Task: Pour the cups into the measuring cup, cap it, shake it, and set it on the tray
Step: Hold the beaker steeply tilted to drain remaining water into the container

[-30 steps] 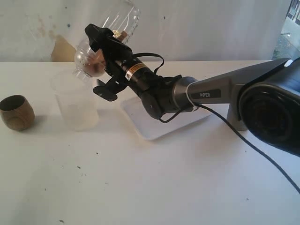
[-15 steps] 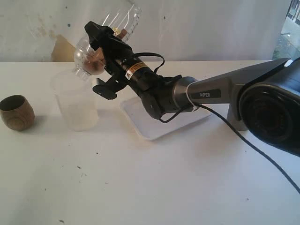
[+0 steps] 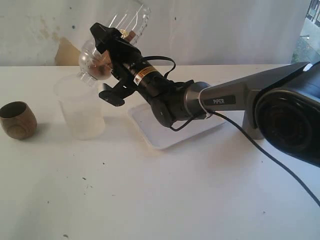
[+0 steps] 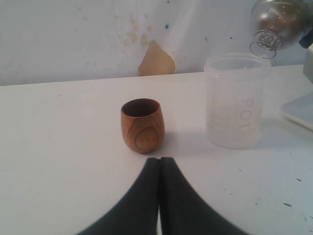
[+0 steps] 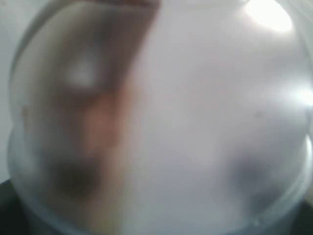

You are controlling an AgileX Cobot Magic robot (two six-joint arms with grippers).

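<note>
1. The counter (image 3: 160, 200) is white and matte, marked with small dark specks and scuffs across its near half.
2. The wall (image 3: 225, 30) behind is whitish and stained, with a tan patch (image 3: 65, 52) of bare material low on the far left.
3. The right arm (image 3: 235, 97) reaches from the right across the middle. Its grey link carries the word "PiPER" (image 3: 223, 100). A yellow label (image 3: 145, 75) sits on the black wrist, its print too small to read. A black cable (image 3: 265, 155) trails from the arm toward the near right.
4. The tray (image 3: 155, 135) lies flat on the counter at the middle, under the arm's wrist.
5. The measuring cup (image 3: 131, 17) is up in the air at the far left, tilted, with its base high and its domed lid (image 3: 90, 62) pointing down. Pale lines run along its side, but I cannot read them. Something brown shows inside. In the right wrist view it is only a blur.
6. The right fingers (image 3: 102, 35) stand wide apart and clamp the measuring cup between them.
7. A frosted cup (image 3: 80, 107) stands upright just below the lid, left of the tray. In the left wrist view its side reads "POT" (image 4: 247, 115).
8. The wooden cup (image 3: 17, 120) stands upright at the left edge, apart from the frosted cup.
9. The left fingers (image 4: 139, 208) are pressed together and hold nothing, well above the counter and pointing at the wooden cup.
</note>
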